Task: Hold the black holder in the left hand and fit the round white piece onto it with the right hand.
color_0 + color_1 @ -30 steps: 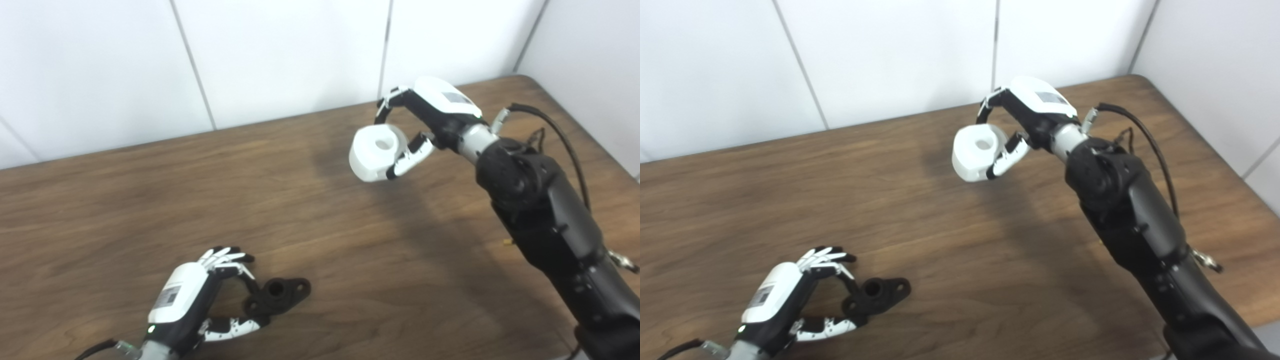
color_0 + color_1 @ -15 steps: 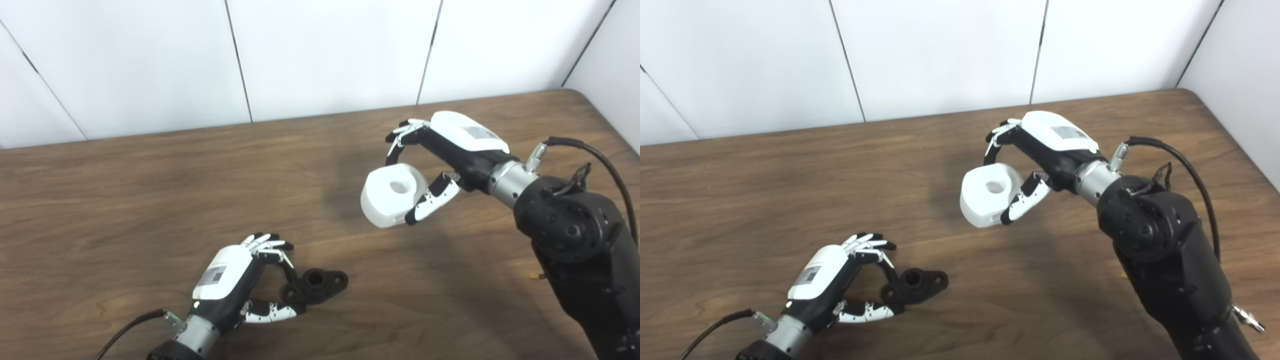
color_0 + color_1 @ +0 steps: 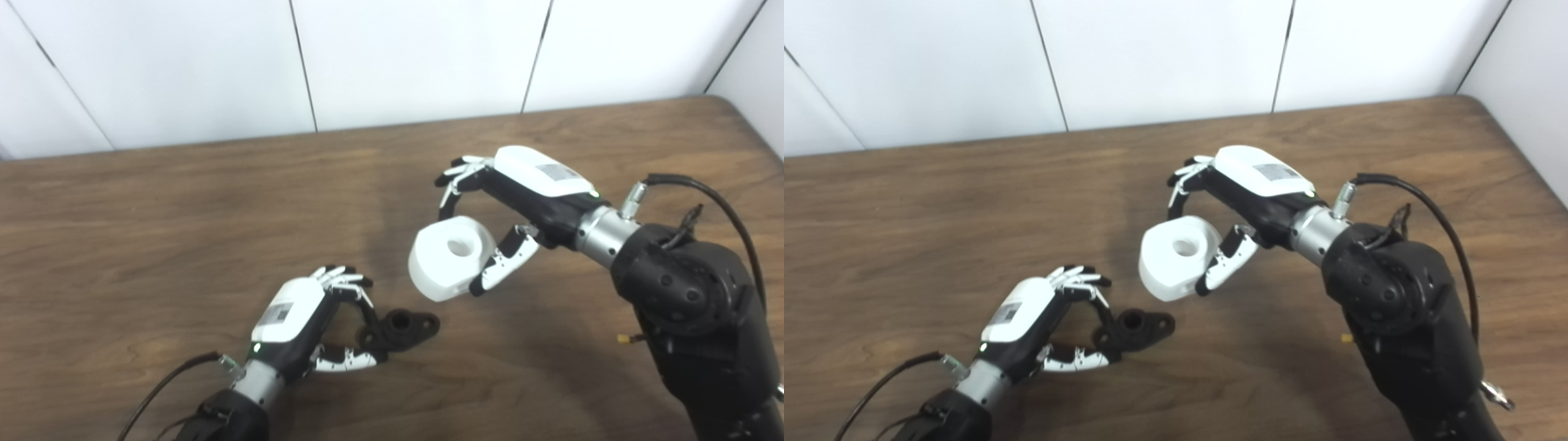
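Observation:
The black holder [image 3: 401,327] lies on the wooden table [image 3: 153,233] near the front, a flat flanged piece with a short round socket pointing up. My left hand [image 3: 306,321] is shut on its left end, fingers above and thumb below. The round white piece [image 3: 450,257], a thick disc with a centre hole, hangs in the air up and to the right of the holder, apart from it. My right hand [image 3: 520,196] is shut on it, fingers over its far side and thumb on its near right side. In the right eye view the piece [image 3: 1176,256] sits above the holder [image 3: 1134,327].
White wall panels [image 3: 398,55] stand behind the table's far edge. The right arm's bulky black forearm [image 3: 692,318] and its cable [image 3: 729,208] fill the right side. The table's right corner [image 3: 729,104] shows at the far right.
The camera has swung, shifting the whole picture. My right hand has carried the white piece down and left, closer to the holder. The left hand keeps its hold on the holder.

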Controlling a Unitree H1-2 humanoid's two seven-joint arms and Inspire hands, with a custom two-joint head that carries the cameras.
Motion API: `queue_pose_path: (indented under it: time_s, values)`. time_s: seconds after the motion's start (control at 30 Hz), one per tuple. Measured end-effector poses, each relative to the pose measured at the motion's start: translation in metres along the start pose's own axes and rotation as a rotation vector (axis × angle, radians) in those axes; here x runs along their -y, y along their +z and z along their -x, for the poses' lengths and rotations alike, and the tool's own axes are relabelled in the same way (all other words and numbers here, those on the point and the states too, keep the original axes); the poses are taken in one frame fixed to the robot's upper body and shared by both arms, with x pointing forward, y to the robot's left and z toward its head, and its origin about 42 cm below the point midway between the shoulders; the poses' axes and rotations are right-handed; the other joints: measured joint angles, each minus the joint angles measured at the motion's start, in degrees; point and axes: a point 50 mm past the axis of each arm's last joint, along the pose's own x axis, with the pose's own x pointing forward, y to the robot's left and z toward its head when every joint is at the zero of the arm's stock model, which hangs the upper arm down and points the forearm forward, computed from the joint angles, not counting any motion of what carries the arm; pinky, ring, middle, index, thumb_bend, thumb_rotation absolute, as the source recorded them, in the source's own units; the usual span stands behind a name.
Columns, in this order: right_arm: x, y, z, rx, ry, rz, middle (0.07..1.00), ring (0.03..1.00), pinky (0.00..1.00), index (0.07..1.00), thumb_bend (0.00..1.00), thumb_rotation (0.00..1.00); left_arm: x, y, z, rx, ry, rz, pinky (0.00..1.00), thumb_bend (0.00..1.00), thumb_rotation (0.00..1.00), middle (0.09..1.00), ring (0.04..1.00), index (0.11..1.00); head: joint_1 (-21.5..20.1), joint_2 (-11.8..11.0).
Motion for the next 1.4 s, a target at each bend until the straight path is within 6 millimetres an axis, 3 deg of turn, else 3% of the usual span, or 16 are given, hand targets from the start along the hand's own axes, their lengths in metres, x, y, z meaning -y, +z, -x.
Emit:
queue_pose_path:
  time_s: [0.43, 1.4]
  values:
    - [-0.014, 0.026, -0.002, 0.078, 0.059, -0.004, 0.834, 0.940, 0.94, 0.481, 0.52, 0.14, -0.001, 0.006, -0.004, -0.006, -0.002, 0.000, 0.93, 0.52, 0.06, 0.813, 0.905, 0.485, 0.7, 1.2]
    - [-0.033, 0.023, -0.001, 0.064, 0.081, 0.041, 0.849, 0.949, 0.98, 0.483, 0.53, 0.14, -0.001, 0.012, -0.006, -0.014, -0.017, 0.012, 0.94, 0.52, 0.06, 0.817, 0.911, 0.486, 0.9, 1.9]
